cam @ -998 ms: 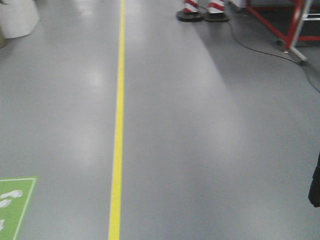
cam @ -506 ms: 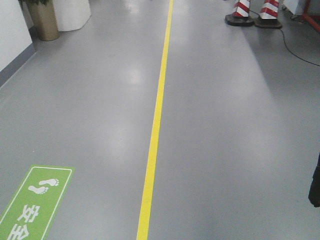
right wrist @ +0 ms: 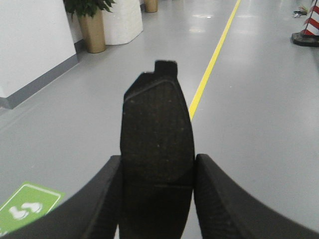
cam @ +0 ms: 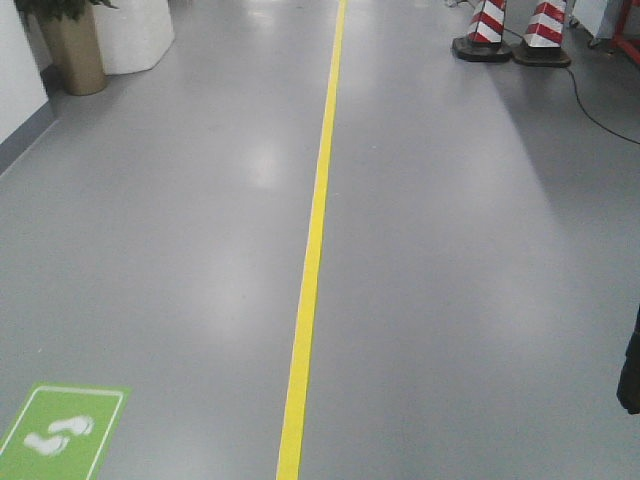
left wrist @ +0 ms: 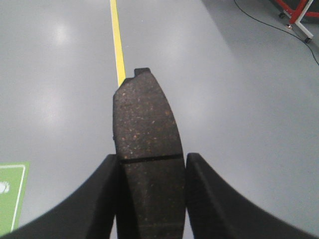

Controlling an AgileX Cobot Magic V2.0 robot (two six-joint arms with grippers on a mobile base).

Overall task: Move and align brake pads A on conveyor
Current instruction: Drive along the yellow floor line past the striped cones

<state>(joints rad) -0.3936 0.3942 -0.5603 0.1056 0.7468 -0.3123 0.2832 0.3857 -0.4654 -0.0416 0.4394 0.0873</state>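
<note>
Each gripper carries one of the brake pads A above the grey floor. In the left wrist view a dark speckled brake pad [left wrist: 147, 134] with a groove across its face points away from me, and my left gripper [left wrist: 151, 164] is shut on its near half. In the right wrist view my right gripper [right wrist: 157, 167] is shut on a second dark brake pad [right wrist: 157, 129], which stands the same way. The conveyor is out of view. In the front view only a dark piece of the robot [cam: 630, 365] shows at the right edge.
A yellow floor line [cam: 315, 230] runs away ahead. Two red-and-white cones [cam: 512, 28] stand far right, with a black cable [cam: 590, 105] and a red frame [left wrist: 294, 12] near them. A potted plant [cam: 70, 45] and white wall are far left. A green footprint sign [cam: 60, 435] lies near left.
The front view has swung left and then moved forward: the red frame mostly left the picture, the potted plant came in, and the green sign slid toward the bottom edge.
</note>
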